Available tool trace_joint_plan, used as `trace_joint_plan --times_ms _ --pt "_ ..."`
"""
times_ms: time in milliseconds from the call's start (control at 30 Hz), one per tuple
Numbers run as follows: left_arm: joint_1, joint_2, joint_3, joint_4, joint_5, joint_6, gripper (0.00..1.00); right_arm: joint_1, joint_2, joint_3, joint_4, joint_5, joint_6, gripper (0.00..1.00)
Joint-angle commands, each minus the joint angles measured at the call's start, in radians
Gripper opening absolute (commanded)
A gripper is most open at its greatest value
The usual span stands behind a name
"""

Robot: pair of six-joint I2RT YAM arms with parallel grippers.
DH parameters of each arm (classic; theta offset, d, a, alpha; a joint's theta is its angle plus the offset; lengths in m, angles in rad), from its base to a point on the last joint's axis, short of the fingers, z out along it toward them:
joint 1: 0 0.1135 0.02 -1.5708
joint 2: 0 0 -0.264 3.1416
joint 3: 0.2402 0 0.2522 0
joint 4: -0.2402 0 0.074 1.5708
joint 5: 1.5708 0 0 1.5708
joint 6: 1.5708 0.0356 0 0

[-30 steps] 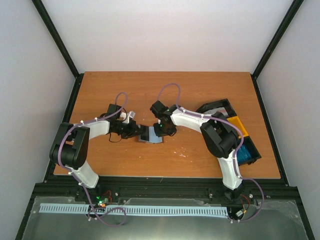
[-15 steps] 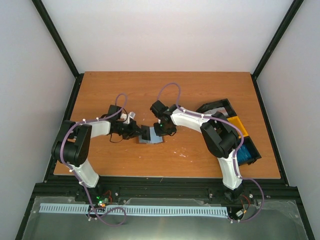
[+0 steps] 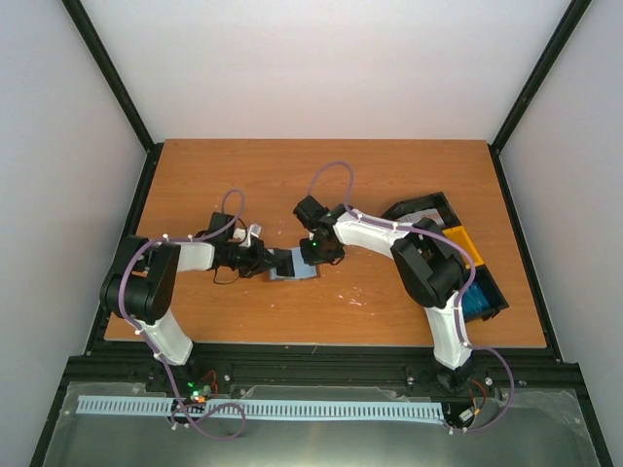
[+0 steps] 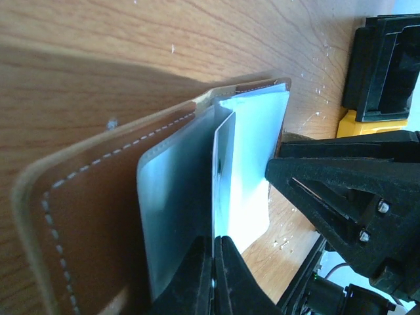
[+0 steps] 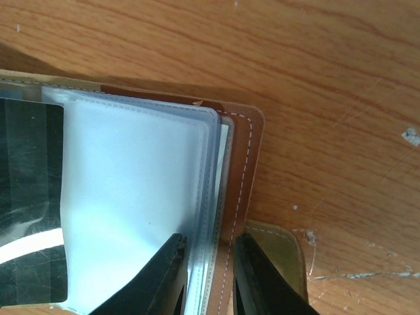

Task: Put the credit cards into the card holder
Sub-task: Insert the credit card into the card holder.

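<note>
Holder lies open mid-table between my two arms, brown cover down, clear leaves up. My left gripper is pinched fully shut on one leaf, which stands on edge off the stack. My right gripper is at a narrow gap with the holder's stitched edge between the fingers, tips down. Can't tell from the wrist view whether the tips actually press the stack or hang just above it. The dark panel is the raised leaf in my left gripper. The blue stack in the tray, well off to my right, looks like cards. Neither gripper has a card, so I read this as pocket prep: open a free pocket, then load it. To do that well, I lift the leaf only enough to open its mouth, with no twist, since thin plastic creases. I pin the cover flat with the right tips so the holder doesn't drag or fold shut. The left pinch must hold alone once the right arm goes to the tray.
</note>
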Motion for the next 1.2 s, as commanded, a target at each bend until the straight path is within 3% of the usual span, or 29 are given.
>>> trace_joint_plan --times_ms 0,433,667,1167 --pt "0.001 0.010 -0.028 0.061 -0.006 -0.028 0.01 0.013 0.049 -0.055 -0.014 -0.038 0.015 0.20" --pt "0.001 0.042 -0.017 0.084 -0.053 0.010 0.01 0.014 0.061 -0.057 -0.003 -0.056 0.013 0.20" --pt "0.001 0.054 -0.034 0.110 0.025 -0.018 0.01 0.014 0.064 -0.055 0.002 -0.062 0.018 0.20" --pt "0.001 0.065 -0.082 0.149 0.042 -0.054 0.01 0.014 0.055 -0.081 0.033 -0.100 0.058 0.20"
